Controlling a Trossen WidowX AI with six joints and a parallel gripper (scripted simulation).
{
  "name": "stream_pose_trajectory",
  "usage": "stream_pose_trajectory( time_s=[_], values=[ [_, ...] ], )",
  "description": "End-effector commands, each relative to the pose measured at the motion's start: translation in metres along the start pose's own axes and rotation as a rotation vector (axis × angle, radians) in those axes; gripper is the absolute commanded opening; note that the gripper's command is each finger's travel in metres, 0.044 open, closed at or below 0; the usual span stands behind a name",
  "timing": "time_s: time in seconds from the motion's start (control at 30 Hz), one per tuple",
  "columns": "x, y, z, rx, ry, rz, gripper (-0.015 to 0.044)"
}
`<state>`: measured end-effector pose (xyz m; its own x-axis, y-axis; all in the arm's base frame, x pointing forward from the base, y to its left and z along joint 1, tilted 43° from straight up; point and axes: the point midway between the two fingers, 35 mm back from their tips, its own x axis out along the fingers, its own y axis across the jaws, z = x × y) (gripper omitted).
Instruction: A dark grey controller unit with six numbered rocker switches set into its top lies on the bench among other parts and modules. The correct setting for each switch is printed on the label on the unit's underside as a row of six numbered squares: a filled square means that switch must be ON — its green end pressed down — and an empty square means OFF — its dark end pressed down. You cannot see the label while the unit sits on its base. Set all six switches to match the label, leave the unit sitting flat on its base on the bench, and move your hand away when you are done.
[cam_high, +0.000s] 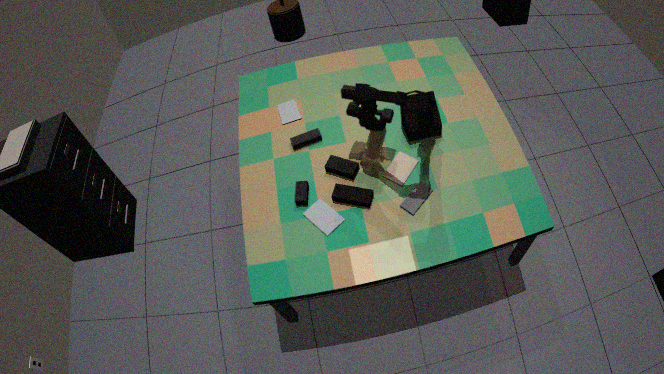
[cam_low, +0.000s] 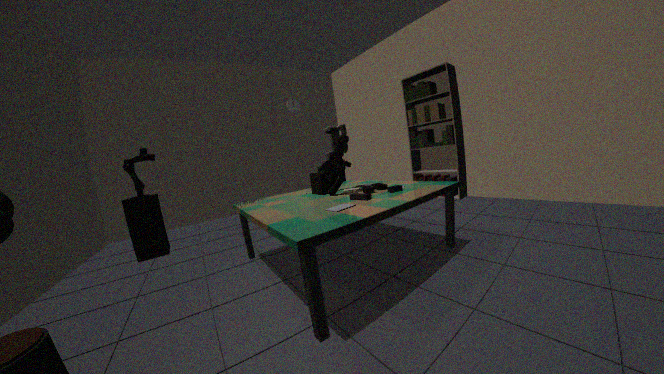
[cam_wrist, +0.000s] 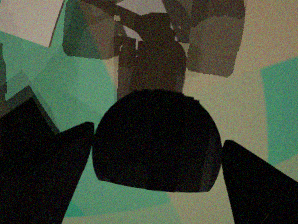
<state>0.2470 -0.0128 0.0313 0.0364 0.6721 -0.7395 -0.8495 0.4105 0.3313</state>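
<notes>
My gripper (cam_high: 371, 118) (cam_wrist: 160, 139) hangs above the bench, left of the arm's base in the top view. In the wrist view its black fingers press on both sides of a dark unit (cam_wrist: 155, 145), which looks rounded and near black. I cannot make out switches or label squares on it. More dark blocks lie on the bench: one block (cam_high: 342, 167) near the middle, a longer block (cam_high: 352, 195) below it, a small block (cam_high: 301, 193) to the left and another block (cam_high: 306, 139) further back. No switch or label detail shows on these either.
Flat pale plates (cam_high: 289, 112) (cam_high: 324, 217) (cam_high: 402, 168) and a grey plate (cam_high: 414, 204) lie around the blocks. The arm's base (cam_high: 421, 117) stands to the right on the patchwork bench (cam_high: 310, 275). The arm's shadow falls across the middle.
</notes>
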Motion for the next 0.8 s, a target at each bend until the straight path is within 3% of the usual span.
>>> stream_pose_trajectory(
  time_s=[0.0,0.77],
  values=[
    [0.002,0.001,0.003,0.008,-0.003,0.002,0.0338],
    [0.012,0.001,0.018,0.008,-0.004,0.003,0.0338]
  ],
)
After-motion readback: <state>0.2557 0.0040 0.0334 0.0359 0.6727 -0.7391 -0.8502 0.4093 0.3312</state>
